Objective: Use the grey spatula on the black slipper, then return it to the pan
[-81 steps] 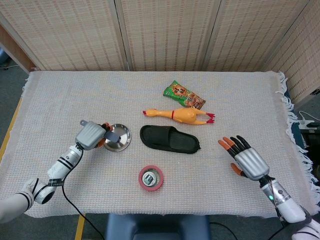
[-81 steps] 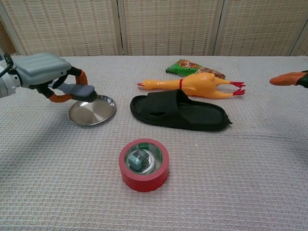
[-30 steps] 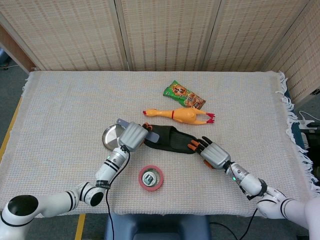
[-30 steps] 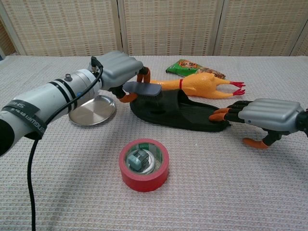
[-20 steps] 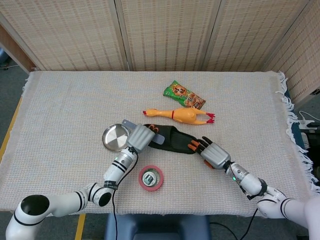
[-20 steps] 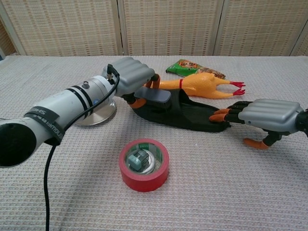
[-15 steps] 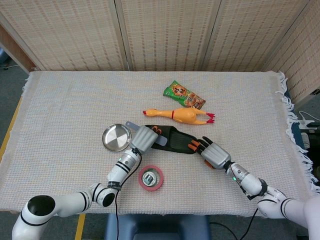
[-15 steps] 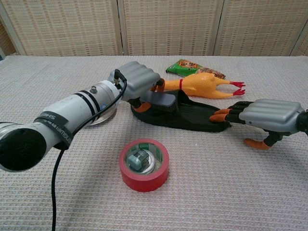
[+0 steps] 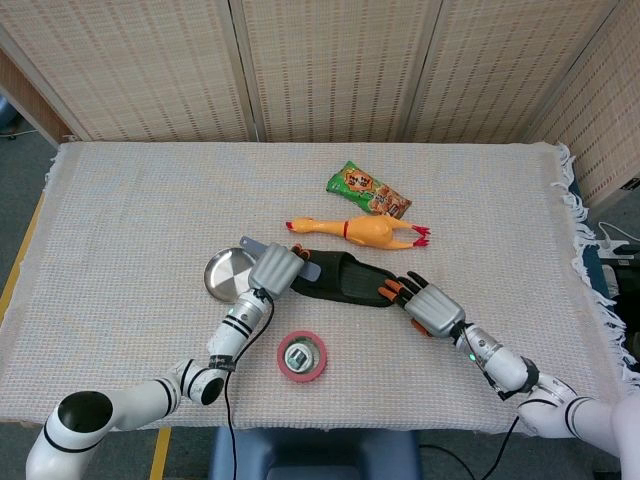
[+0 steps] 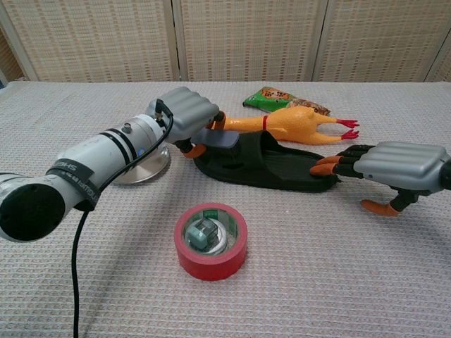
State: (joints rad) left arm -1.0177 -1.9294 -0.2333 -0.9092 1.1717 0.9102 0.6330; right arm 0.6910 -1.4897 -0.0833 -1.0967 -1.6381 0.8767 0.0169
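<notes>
The black slipper point(image 9: 345, 279) point(image 10: 271, 167) lies mid-table, toe end toward the left. My left hand point(image 9: 275, 266) point(image 10: 184, 113) grips the grey spatula point(image 9: 305, 270) point(image 10: 222, 140), its blade lying over the slipper's left end. The spatula handle point(image 9: 246, 243) sticks out behind the hand toward the round metal pan point(image 9: 226, 274) point(image 10: 144, 163). My right hand point(image 9: 428, 306) point(image 10: 394, 167) rests on the cloth at the slipper's right end, its fingertips point(image 10: 325, 165) touching the slipper, holding nothing.
A yellow rubber chicken point(image 9: 362, 230) point(image 10: 292, 123) lies just behind the slipper, a green snack bag point(image 9: 366, 190) point(image 10: 271, 97) beyond it. A red tape roll point(image 9: 302, 356) point(image 10: 211, 241) with a small object inside sits in front.
My left hand carried the spatula from the pan to the slipper, swept right over it, and has now drawn back left. My right hand came in to the slipper's right end.
</notes>
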